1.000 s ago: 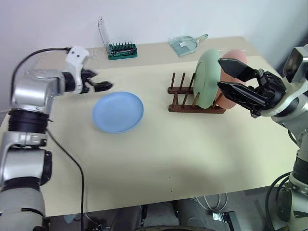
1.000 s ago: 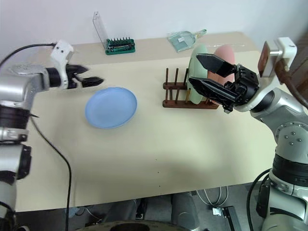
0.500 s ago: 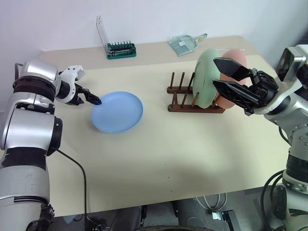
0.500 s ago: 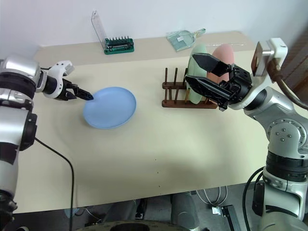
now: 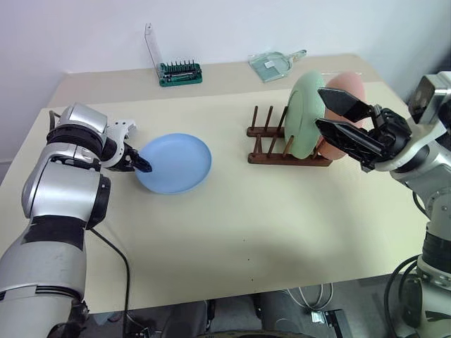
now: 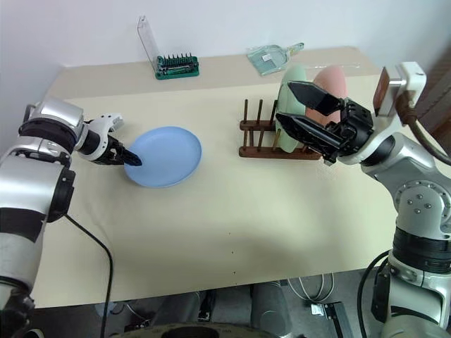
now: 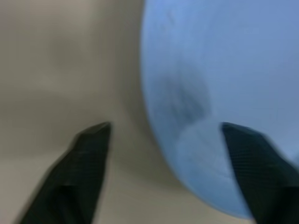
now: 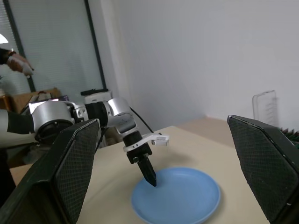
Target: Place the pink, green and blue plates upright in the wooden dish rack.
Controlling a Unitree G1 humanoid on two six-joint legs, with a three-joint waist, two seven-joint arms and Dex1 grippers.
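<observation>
While flat on the table [image 5: 232,232], blue plate [image 5: 174,163] met at its left rim by left gripper [image 5: 143,165]; wooden dish rack [image 5: 285,149] to the right, green plate [image 5: 304,115] and pink plate [image 5: 347,88] upright in it.

From the head: right gripper [image 6: 299,107] raised just beside the rack, spread wide. From the left wrist: fingers [image 7: 81,175] apart, straddling the plate's edge, one over the plate, one over the table. From the right wrist: spread fingers [image 8: 60,175] framing the plate.
</observation>
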